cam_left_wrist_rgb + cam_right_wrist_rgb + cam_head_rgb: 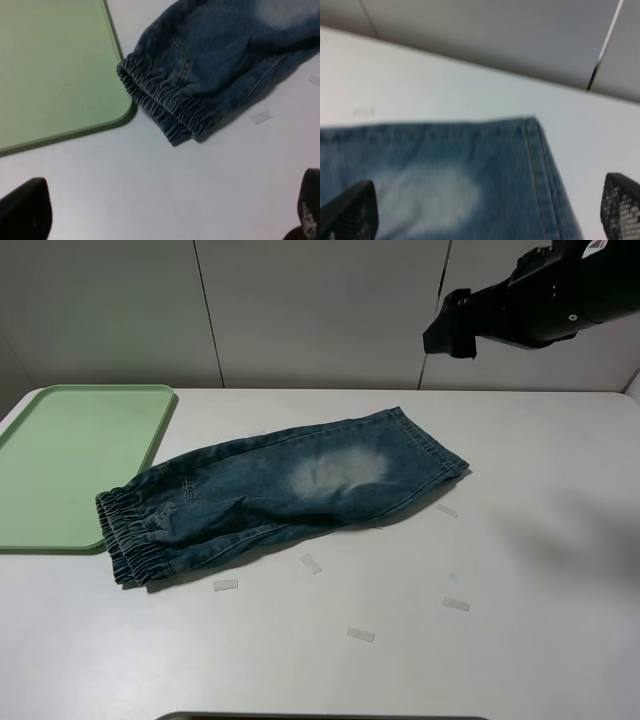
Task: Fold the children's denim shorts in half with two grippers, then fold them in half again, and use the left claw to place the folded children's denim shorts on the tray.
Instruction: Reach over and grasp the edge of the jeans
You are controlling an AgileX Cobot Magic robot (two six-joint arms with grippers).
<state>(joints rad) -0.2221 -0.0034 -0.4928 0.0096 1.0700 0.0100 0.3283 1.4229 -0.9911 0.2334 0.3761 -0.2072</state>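
The children's denim shorts (285, 490) lie flat on the white table, doubled lengthwise. The gathered waistband (135, 535) is at the left, touching the tray's corner, and the hem (430, 445) is at the right. A pale bleached patch (340, 472) shows mid-leg. The pale green tray (70, 460) sits at the far left with nothing on it. My left gripper (167, 215) hovers open over bare table just short of the waistband (165, 107), holding nothing. My right gripper (487, 210) stands open above the hem end (535, 160), also holding nothing. The right arm (530, 295) hangs high at the upper right.
Several small clear tape strips (310, 563) lie on the table in front of and to the right of the shorts. A grey panelled wall (300, 310) runs behind the table. A dark edge (320, 716) shows at the bottom of the exterior view.
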